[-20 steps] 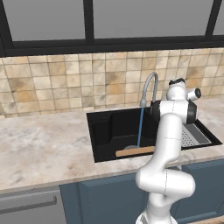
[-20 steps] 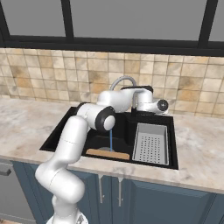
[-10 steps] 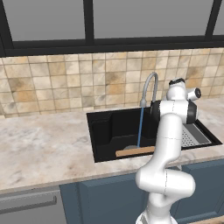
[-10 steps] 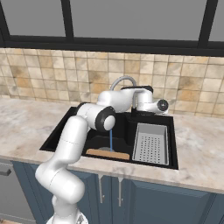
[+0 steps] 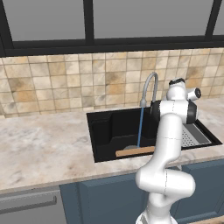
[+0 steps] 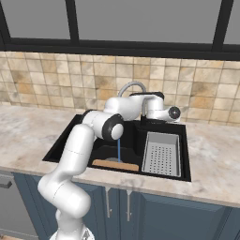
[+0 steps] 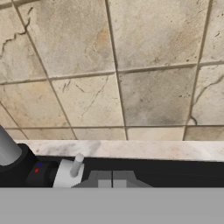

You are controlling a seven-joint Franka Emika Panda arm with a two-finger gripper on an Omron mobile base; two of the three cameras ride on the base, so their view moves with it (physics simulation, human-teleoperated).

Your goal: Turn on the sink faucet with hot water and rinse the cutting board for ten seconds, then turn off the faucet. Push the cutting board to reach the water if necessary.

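Observation:
The sink faucet (image 5: 148, 84) arches over the black sink (image 5: 101, 131), and a thin blue stream of water (image 5: 140, 127) falls from its spout. The stream lands on the drain just behind the cutting board (image 5: 134, 152), a narrow light-brown board lying along the basin's front wall, also seen from the right (image 6: 115, 165). My gripper (image 7: 113, 178) is shut with nothing between its tips, and it points at the tiled wall behind the sink. The faucet's grey stem (image 7: 8, 149) and its small lever (image 7: 74, 169) lie just left of the tips, not touching them.
A grey perforated drain tray (image 6: 161, 152) takes up the right part of the basin. Marble counter (image 5: 43, 144) runs around the sink, with the tiled backsplash (image 5: 65, 83) and a window behind it. My arm stands over the basin's right half.

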